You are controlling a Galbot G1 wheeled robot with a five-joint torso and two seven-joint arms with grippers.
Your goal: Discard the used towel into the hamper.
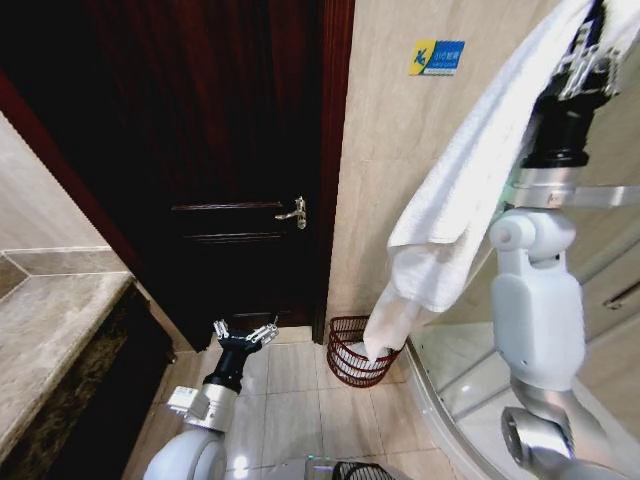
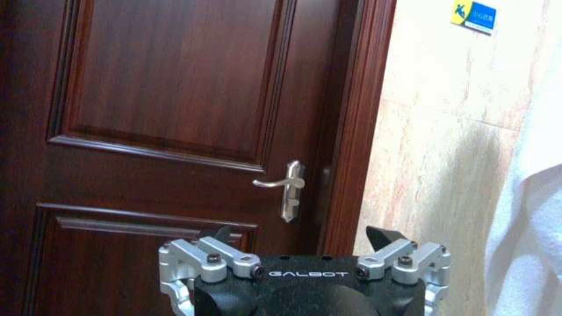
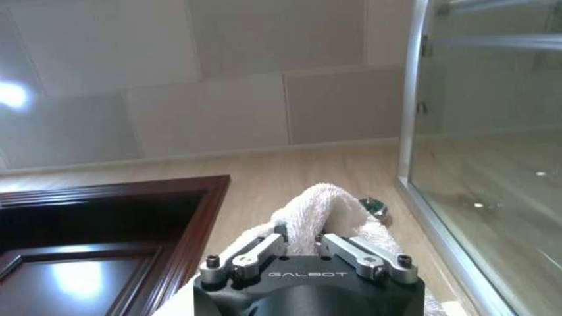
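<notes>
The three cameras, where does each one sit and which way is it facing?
Head view: looks down at door, hamper, both arms.
Left wrist view: low, faces door handle; open left end effector shows.
Right wrist view: raised, looks up; right end effector grips towel.
Shared: door, towel.

Beige tiled floor (image 1: 300, 390) ahead of me. 1 small round dark reddish-brown wire-weave hamper (image 1: 352, 362) stands on it, beside the wall, near the curved shower threshold (image 1: 425, 385). White towel end (image 1: 385, 335) hangs into it.
</notes>
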